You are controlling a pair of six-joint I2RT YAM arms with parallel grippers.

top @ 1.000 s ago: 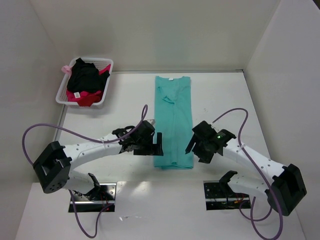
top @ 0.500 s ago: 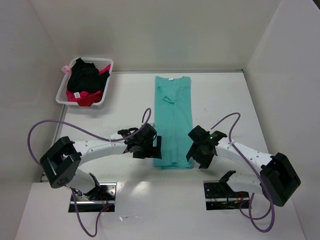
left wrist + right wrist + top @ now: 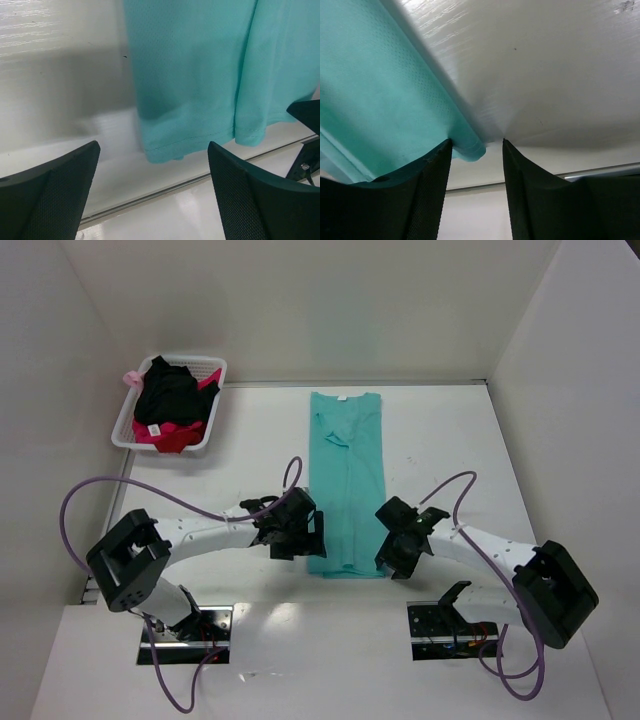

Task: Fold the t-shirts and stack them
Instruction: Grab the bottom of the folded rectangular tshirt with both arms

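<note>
A teal-green t-shirt (image 3: pixel 347 475), folded into a long narrow strip, lies flat mid-table with its neck label at the far end. My left gripper (image 3: pixel 312 538) sits low at the hem's near left corner. In the left wrist view the left gripper (image 3: pixel 153 150) stands open and wide, and the hem corner (image 3: pixel 165 142) lies just beyond its fingertips. My right gripper (image 3: pixel 388 550) is at the near right corner. In the right wrist view the right gripper (image 3: pixel 476 145) is partly narrowed, with the hem corner (image 3: pixel 470 148) against the left finger and a gap to the right finger. A black t-shirt (image 3: pixel 170 395) and a pink-red one (image 3: pixel 165 436) lie bunched in the basket.
The white lattice basket (image 3: pixel 219 388) stands at the far left corner. White walls close in the table at the back and on both sides. A metal strip (image 3: pixel 200 180) runs along the table's near edge just below the hem. Purple cables (image 3: pixel 150 508) loop over both arms.
Both grippers have moved down to the teal shirt's near hem corners. The right jaws have narrowed around the right corner. The left jaws stay wide.
</note>
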